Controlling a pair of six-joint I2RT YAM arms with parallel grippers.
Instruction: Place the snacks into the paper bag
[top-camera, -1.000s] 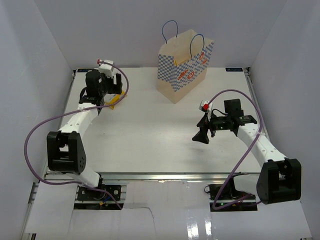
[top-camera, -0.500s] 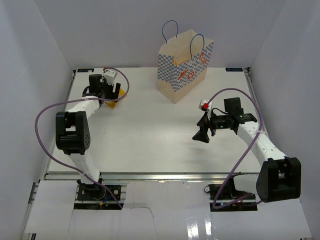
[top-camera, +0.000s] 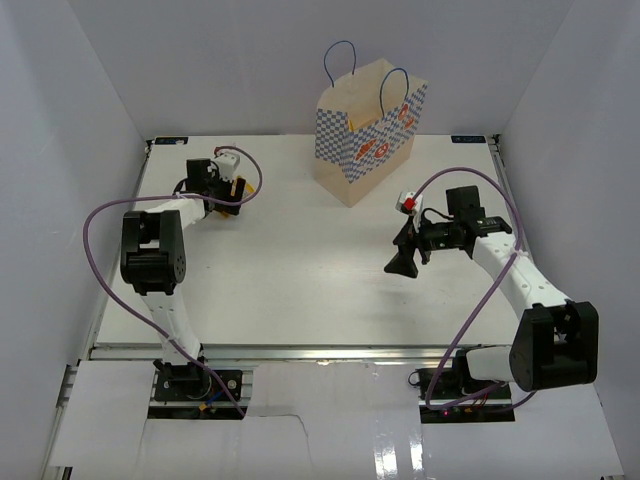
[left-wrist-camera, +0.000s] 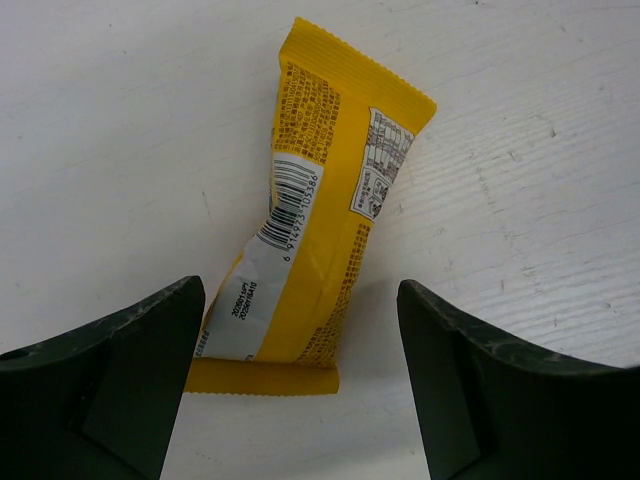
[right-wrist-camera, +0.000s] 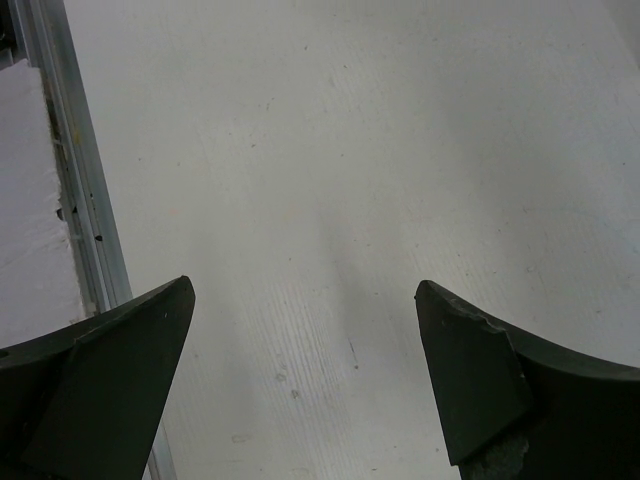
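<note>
Left wrist view: yellow wrapped bar (left-wrist-camera: 310, 215) flat on the white table (left-wrist-camera: 520, 150), label side up, long axis tilted from about seven o'clock to one o'clock.
Left gripper (left-wrist-camera: 300, 310): jaws wide, one finger at either side of the bar's near crimped end, bare table showing on both sides, nothing pinched yet.
Bar's place, top external view: about ten o'clock on the table, mostly hidden under the gripper.
Paper bag (top-camera: 365, 140): upright at about twelve to one o'clock by the far edge, mouth up, well apart from the bar.
Right gripper (top-camera: 403, 265): at about three o'clock, jaws wide, holding nothing, only bare table beneath.
Step, as judged: closing on the bar; lift and carry not yet begun.
Risk, skewed pinch: bar askew to the jaw line, so likely to swivel or squirt out toward one o'clock on closing.
Risk, end grip: hold near the crimp only, on a slick wrapper; possible droop or slip in the carry.
Risk, shallow descent: fingertips meeting above the flat bar, gripping nothing.
Risk, at the bag: light paper and thin blue handles (top-camera: 341, 43) standing over the mouth; low approach likely to snag a loop or tip the bag; release off the mouth likely to drop the bar outside.
</note>
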